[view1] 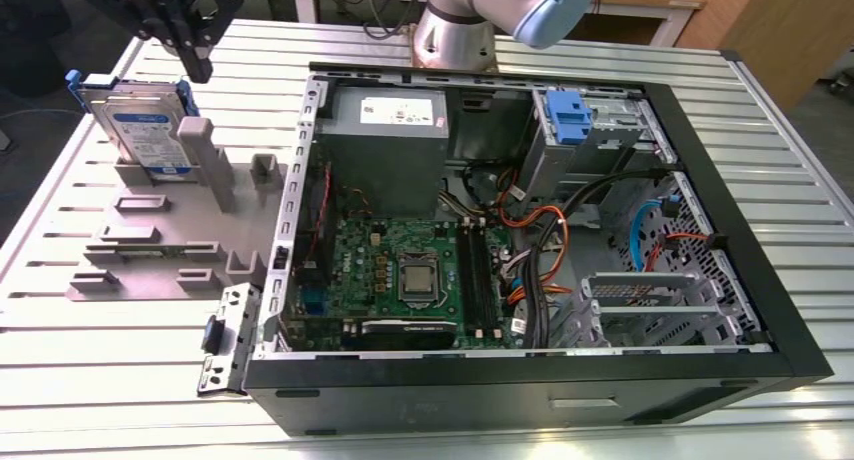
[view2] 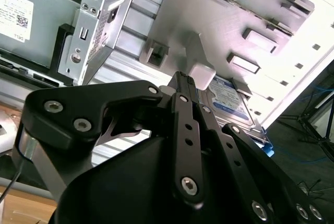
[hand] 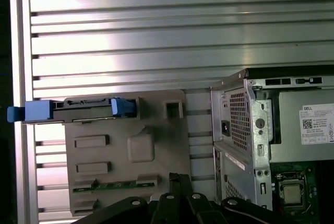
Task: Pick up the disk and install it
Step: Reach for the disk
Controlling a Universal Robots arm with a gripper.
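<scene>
The disk (view1: 139, 126) stands on edge in the grey slotted holder (view1: 147, 242) on the table, at the exterior view's left. It is silver with a white-and-blue label and blue rails. From above, in the first wrist view, the disk (hand: 78, 110) shows edge-on across the holder (hand: 130, 151). My gripper (view1: 196, 70) hangs just above the disk's top corner, toward the exterior view's right, not touching it. Its black fingers (hand: 177, 179) stand together, shut on nothing. The second wrist view has the gripper (view2: 182, 77) in front of the disk (view2: 229, 97).
The open computer case (view1: 747, 230) lies to the exterior view's right of the holder, its motherboard (view1: 400, 270) and cables exposed. A drive bay with a blue latch (view1: 567, 115) sits at its far corner. The arm's base (view1: 461, 30) stands behind the case. A slatted metal table (view1: 80, 380) carries everything.
</scene>
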